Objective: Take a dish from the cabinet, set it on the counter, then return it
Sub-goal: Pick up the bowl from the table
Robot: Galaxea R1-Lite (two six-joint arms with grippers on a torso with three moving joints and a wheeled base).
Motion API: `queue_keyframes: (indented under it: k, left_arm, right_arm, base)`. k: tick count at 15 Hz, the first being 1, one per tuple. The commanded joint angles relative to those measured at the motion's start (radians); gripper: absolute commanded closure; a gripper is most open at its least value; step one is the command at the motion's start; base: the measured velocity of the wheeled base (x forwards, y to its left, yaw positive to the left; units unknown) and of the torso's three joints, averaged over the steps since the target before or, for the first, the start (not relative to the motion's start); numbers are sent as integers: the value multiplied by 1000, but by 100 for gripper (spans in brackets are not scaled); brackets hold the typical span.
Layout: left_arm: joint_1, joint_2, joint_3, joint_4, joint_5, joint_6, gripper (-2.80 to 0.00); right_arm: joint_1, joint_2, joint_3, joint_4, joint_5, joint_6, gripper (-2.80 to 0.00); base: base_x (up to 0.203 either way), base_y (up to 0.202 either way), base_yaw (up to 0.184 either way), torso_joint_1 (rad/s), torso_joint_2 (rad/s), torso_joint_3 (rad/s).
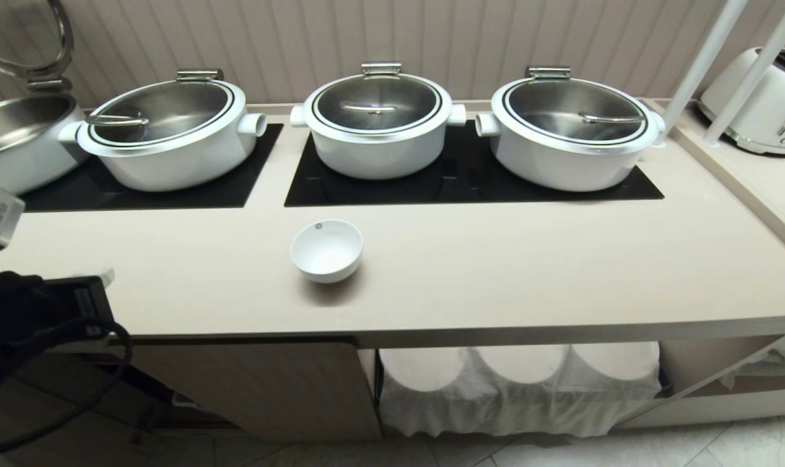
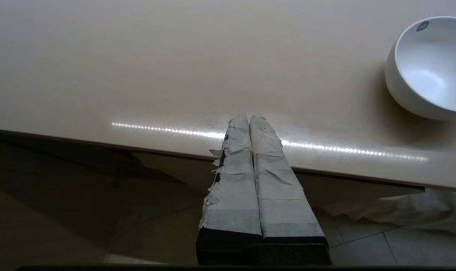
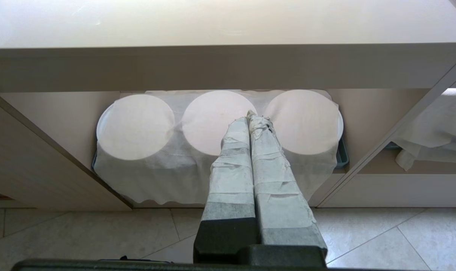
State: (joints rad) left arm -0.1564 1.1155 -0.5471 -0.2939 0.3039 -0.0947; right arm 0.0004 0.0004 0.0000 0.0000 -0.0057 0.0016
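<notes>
We see the left gripper (image 2: 249, 119) pressed shut and empty over the counter's (image 1: 496, 272) front edge, the right gripper (image 3: 251, 116) shut below it facing the open cabinet (image 3: 43, 150); farther in, the white bowl (image 1: 326, 250) sits upright before the hob panels (image 1: 470, 178)

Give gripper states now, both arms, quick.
Left gripper: shut, empty, at the counter edge, apart from the bowl.
Right gripper: shut, empty, parked before the cabinet.

Even, soft light across the head view, everything sharp. A dotted glare strip crosses the counter (image 2: 99, 75) in the left wrist view; the bowl (image 2: 431, 67) throws a soft shadow, and underneath goes dim.
</notes>
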Motion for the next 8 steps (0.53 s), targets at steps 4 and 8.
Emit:
queue_keyframes:
  k: [4, 8]
  left_arm:
    - [93, -111, 311, -232, -55, 86, 0]
    - [213, -302, 521, -363, -220, 116, 0]
  right_arm:
    - [0, 0, 0, 0, 0, 0, 0]
    - [1, 0, 0, 0, 0, 0, 0]
  base:
    - [0, 0, 0, 0, 0, 0]
    - [0, 0, 0, 0, 0, 0]
